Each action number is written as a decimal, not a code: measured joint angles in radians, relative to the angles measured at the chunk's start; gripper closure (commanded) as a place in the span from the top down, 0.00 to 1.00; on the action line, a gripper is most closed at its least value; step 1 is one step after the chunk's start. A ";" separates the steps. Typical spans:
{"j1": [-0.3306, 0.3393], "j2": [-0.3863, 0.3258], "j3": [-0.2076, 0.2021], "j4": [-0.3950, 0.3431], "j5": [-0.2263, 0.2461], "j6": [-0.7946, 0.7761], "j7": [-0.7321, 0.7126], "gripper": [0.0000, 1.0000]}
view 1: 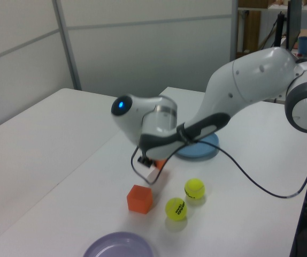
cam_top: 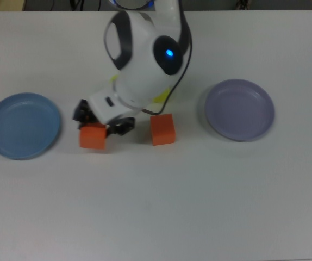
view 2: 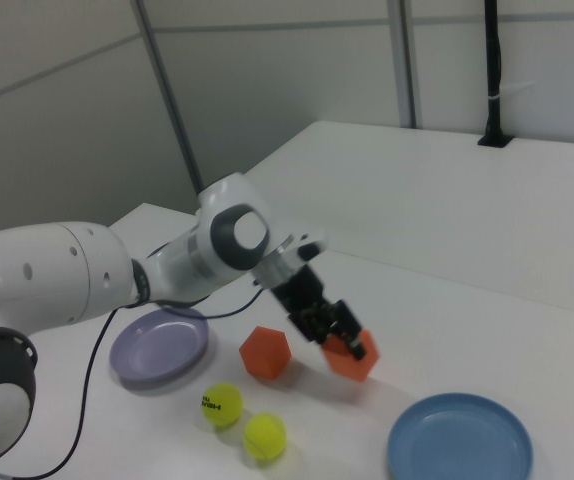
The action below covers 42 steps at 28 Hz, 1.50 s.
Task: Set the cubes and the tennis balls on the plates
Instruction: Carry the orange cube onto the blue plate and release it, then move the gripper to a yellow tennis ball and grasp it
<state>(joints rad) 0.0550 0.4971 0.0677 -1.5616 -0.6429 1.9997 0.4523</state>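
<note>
My gripper [cam_top: 98, 129] is shut on one orange cube [cam_top: 92, 137], held low over the table between the blue plate [cam_top: 14, 142] and the second cube [cam_top: 162, 129]. That second cube [view 2: 266, 352] rests on the table by itself. The held cube [view 2: 352, 357] shows under the gripper [view 2: 335, 333] in the right view; in the left view only a sliver of it [view 1: 161, 162] peeks out. Two tennis balls [view 1: 194, 188] [view 1: 176, 209] lie side by side, mostly hidden under the arm in the top view. The lavender plate [cam_top: 239, 110] sits on the top view's right.
The white arm [cam_top: 145, 60] leans over the table's middle and covers the balls in the top view. A black cable [view 1: 260, 184] hangs from the arm above the table. Both plates [view 2: 459, 440] [view 2: 159, 345] hold nothing.
</note>
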 measured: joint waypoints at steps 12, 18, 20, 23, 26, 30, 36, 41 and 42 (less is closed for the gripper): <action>-0.124 0.000 -0.108 0.006 -0.024 0.000 -0.009 0.59; -0.146 0.023 -0.109 0.003 -0.030 0.000 -0.008 1.00; -0.144 0.023 -0.109 0.003 -0.030 0.000 -0.008 1.00; -0.142 0.023 -0.108 0.004 -0.023 0.000 -0.007 1.00; -0.142 0.020 -0.108 0.009 0.019 0.000 -0.010 1.00; -0.139 0.003 -0.102 0.018 0.084 -0.013 -0.052 1.00; -0.111 -0.036 -0.050 0.033 0.118 -0.134 -0.081 1.00; -0.051 -0.069 0.039 0.036 0.118 -0.319 -0.085 1.00; -0.039 -0.075 0.058 0.036 0.118 -0.363 -0.090 1.00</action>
<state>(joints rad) 0.0162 0.4221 0.1257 -1.5253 -0.5252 1.6365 0.3625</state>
